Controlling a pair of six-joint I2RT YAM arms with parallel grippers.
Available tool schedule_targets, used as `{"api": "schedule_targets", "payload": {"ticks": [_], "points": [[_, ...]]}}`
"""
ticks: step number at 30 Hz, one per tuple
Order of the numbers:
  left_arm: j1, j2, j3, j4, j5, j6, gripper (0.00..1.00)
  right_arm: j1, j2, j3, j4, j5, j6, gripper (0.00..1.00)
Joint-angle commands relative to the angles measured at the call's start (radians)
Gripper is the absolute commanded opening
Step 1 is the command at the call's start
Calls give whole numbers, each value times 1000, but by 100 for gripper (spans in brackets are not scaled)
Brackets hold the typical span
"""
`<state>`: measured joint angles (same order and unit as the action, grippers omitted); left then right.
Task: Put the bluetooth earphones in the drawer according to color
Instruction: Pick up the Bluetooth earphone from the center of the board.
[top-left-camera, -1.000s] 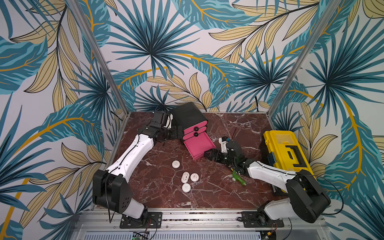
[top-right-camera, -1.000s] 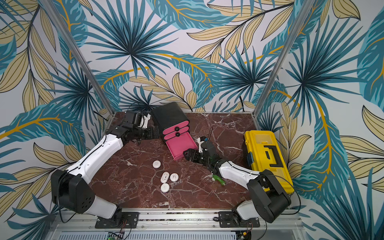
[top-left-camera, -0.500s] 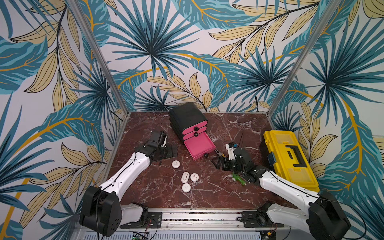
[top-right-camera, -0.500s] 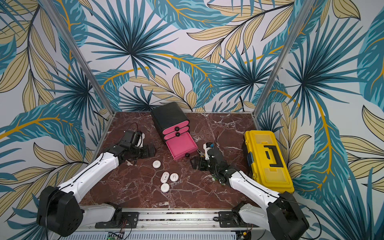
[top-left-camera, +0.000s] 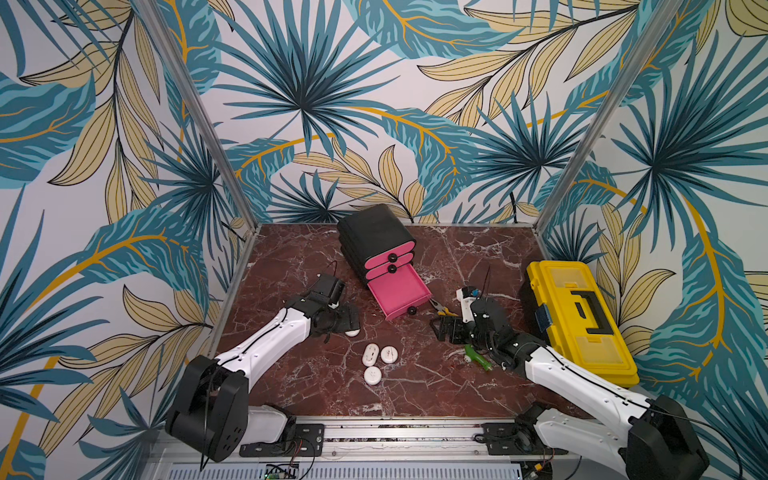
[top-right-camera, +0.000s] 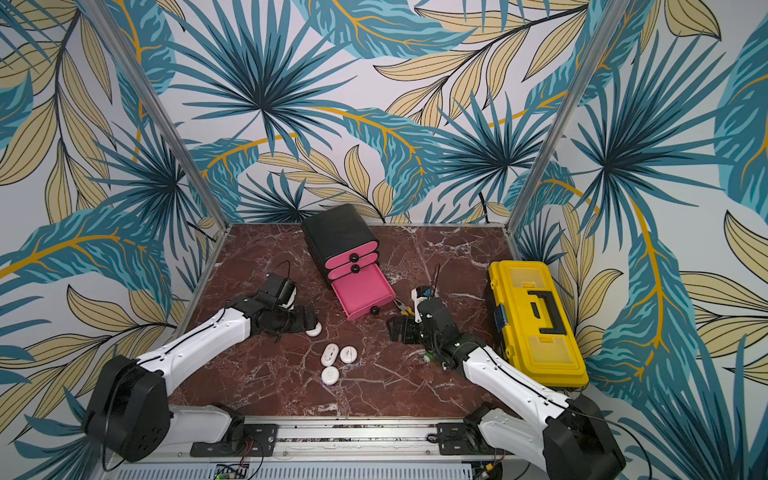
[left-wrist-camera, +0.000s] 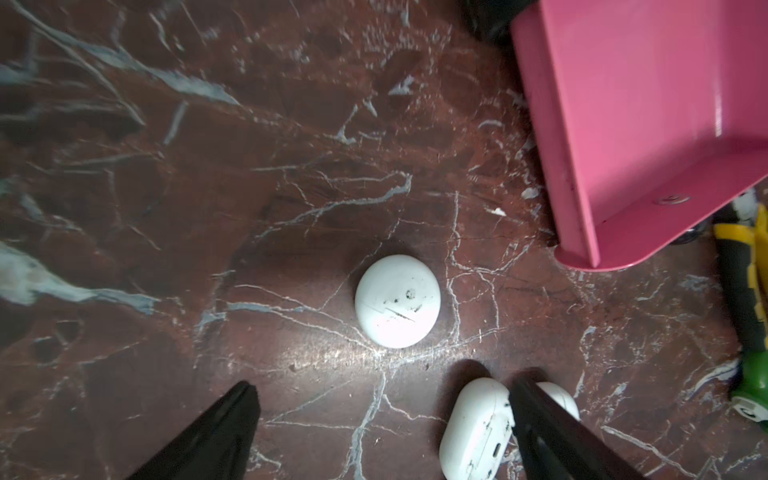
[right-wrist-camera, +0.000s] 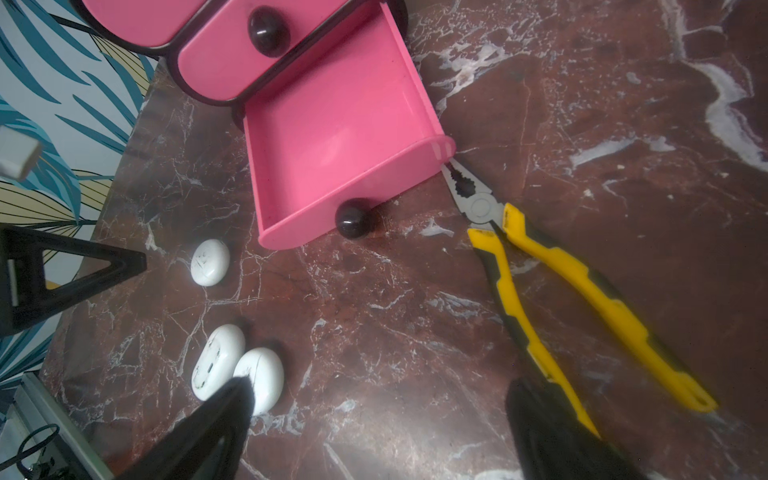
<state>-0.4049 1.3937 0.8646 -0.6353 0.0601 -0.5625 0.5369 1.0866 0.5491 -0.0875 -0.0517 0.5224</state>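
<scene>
The drawer cabinet is black with three pink drawers; the bottom drawer is pulled out and its visible inside is bare. Several white bluetooth earphones lie in front of it: one round case alone and three in a cluster. My left gripper hangs open just over the lone case, holding nothing. My right gripper is open and empty, right of the open drawer.
Yellow-handled pliers lie by the open drawer's right corner. A green plastic tool lies under my right wrist. A yellow toolbox stands along the right wall.
My left gripper has come away from the cabinet's left side and forward to the lone white case. My right gripper has drawn back from the open drawer's knob toward the front right.
</scene>
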Motion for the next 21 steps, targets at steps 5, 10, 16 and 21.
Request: {"api": "schedule_targets", "payload": {"ticks": [5,10,16,21], "points": [[-62,164,71,-5,-35,4,95,3,-11,-31,0,6,0,100],[-74,241,102,5,-64,8,87,3,0,-23,8,-9,2,100],[-82,305,149,5,-117,24,80,4,8,-21,12,-12,4,99],[-95,343,178,-9,-135,38,71,5,7,-22,15,-13,4,99]]}}
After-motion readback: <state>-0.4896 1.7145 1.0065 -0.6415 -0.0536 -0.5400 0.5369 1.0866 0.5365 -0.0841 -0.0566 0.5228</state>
